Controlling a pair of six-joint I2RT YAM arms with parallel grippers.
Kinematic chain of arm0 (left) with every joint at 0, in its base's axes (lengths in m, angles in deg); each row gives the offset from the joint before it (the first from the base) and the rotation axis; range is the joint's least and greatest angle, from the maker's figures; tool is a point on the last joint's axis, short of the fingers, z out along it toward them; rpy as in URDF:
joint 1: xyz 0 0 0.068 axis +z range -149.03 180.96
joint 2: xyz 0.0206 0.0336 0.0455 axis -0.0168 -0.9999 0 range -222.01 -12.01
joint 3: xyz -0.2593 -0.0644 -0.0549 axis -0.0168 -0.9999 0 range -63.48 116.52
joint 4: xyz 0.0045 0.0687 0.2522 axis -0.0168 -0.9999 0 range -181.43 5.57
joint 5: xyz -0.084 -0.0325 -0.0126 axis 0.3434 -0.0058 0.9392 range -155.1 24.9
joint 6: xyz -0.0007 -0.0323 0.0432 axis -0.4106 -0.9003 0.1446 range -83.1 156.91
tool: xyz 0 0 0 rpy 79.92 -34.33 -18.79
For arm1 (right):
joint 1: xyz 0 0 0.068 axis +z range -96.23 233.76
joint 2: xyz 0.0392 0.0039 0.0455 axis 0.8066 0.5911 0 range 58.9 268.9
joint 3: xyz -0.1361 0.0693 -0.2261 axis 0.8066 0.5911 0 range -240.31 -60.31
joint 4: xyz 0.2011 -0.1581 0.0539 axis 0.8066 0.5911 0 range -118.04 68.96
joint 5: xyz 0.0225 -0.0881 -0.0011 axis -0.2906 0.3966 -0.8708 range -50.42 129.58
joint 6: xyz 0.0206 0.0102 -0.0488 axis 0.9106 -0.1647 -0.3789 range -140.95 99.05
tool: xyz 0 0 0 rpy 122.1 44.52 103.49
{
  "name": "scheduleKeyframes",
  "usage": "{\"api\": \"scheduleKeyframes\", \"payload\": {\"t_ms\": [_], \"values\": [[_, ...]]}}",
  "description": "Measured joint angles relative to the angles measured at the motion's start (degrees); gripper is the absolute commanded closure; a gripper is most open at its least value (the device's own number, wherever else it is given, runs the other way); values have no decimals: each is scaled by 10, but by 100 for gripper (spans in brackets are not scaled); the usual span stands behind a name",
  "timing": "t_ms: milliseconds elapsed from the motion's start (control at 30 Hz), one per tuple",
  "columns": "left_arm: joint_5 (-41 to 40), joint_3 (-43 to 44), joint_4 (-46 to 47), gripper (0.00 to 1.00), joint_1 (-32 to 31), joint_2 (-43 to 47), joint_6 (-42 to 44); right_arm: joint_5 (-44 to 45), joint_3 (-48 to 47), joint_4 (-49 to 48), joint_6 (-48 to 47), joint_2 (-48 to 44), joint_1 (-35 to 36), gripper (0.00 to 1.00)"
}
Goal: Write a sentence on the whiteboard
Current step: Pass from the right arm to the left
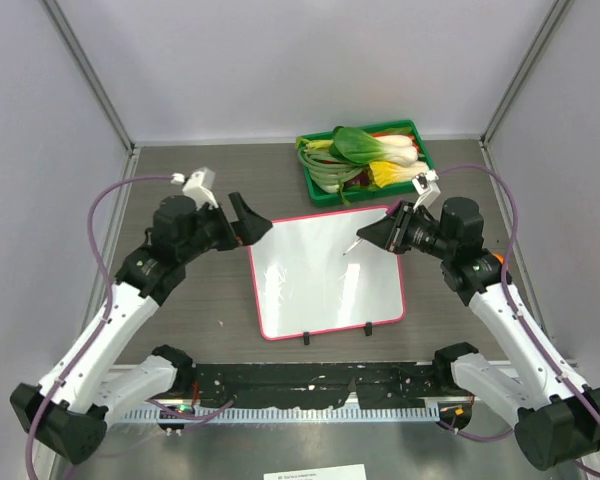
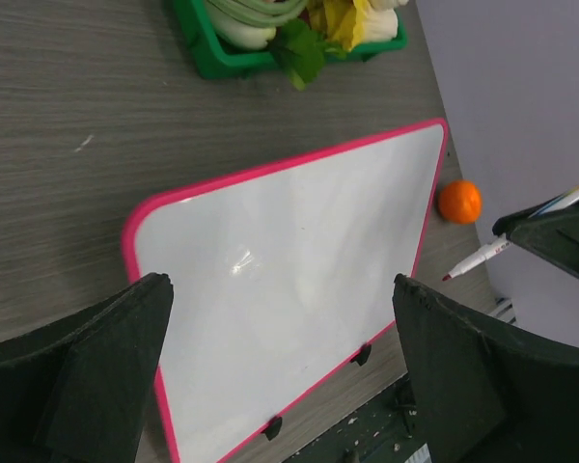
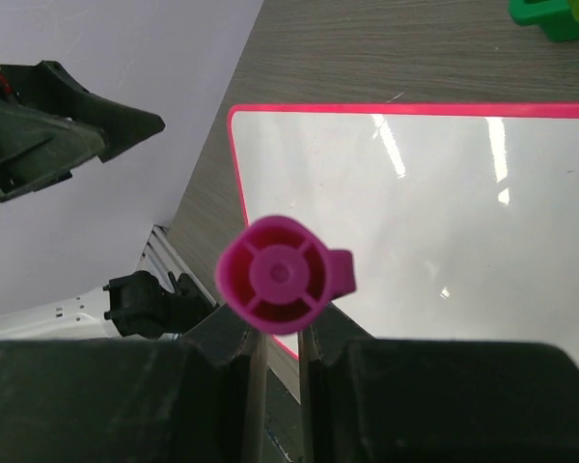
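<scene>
A: Though clenched in the right hand point(image 1: 380, 232) and aimed, not yet put to use: marker point(image 1: 352, 244) poised over the far right part of the whiteboard point(image 1: 325, 270), no ink anywhere on it.

B: Lying where?

A: Flat in the middle of the worktop point(image 1: 200, 190), black feet at the near edge, just near of the green tray point(image 1: 312, 188). All the writing left to do.

B: And the left hand point(image 1: 248, 218)?

A: Released, spread wide, grasping nothing, by the board's far left corner.

B: Anything hard to make out?

A: Tip touching or just above: cannot tell. From the right wrist, only the pink butt end, tip hidden. Orange point(image 2: 459, 202) right of the board, plain only from the left wrist.
</scene>
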Motion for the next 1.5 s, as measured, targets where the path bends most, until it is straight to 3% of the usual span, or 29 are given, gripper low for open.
{"api": "scheduleKeyframes", "payload": {"t_ms": [233,400,533,700,933,1067,1200,1367,1500], "values": [[145,-65,4,0,186,72,-9,45,-16,-19,6,35,92,99],[276,-177,102,0,273,74,-82,90,-25,-38,8,67,155,99],[343,-268,193,0,291,60,-152,130,-25,-52,10,86,187,99],[398,-301,276,2,291,52,-188,196,-25,-70,9,90,229,99],[419,-290,271,4,291,79,-154,264,-28,-97,3,73,263,99],[381,-236,195,4,269,128,-90,255,-50,-99,3,83,263,99],[334,-164,167,6,184,143,-36,226,-65,-104,9,102,265,99],[286,-89,167,12,46,76,20,196,-66,-104,17,115,266,99],[259,-76,172,16,-16,0,45,182,-67,-104,27,113,266,99]]}}
